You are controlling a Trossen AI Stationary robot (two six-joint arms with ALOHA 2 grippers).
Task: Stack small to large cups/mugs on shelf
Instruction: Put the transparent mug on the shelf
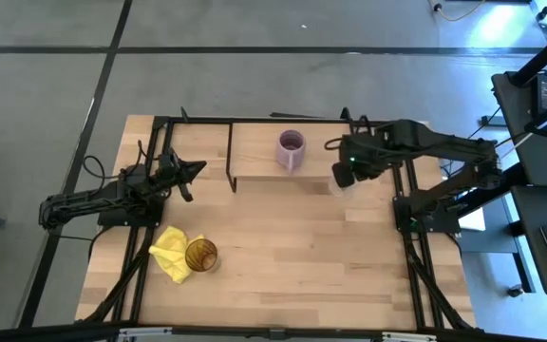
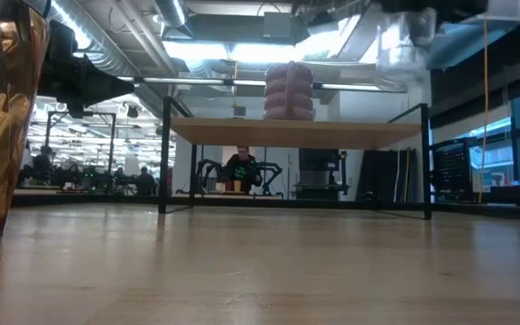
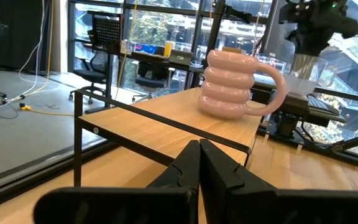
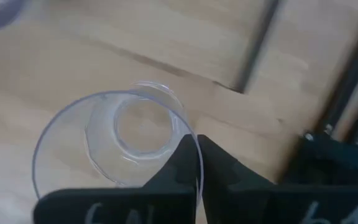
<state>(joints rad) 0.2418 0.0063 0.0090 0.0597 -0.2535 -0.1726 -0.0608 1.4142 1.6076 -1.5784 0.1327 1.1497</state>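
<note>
The purple mug [image 1: 292,150] stands upright on the shelf [image 1: 254,152], near the middle of the plank, its ribbed body made of stacked rounded rings and its handle turned toward the front of the table. From table height the shelf [image 2: 296,132] shows as a thin board on black wire legs with the mug [image 2: 289,90] on top.

The right gripper [image 4: 197,158] hangs at the right end of the shelf, its two fingers pinched on the rim of the small clear glass cup [image 4: 114,146], one finger inside and one outside the wall. The cup [image 3: 303,68] is held up at about the mug's height, just beside the shelf's right end.

The left gripper [image 3: 199,163] rests off the shelf's left end, fingers pressed together on nothing, pointing along the plank toward the mug.

The amber ribbed tumbler [image 1: 201,255] stands on the tabletop [image 1: 330,256] well away from the shelf, toward the front left, touching a crumpled yellow cloth [image 1: 171,251]. A person [image 2: 243,168] sits far behind the shelf.
</note>
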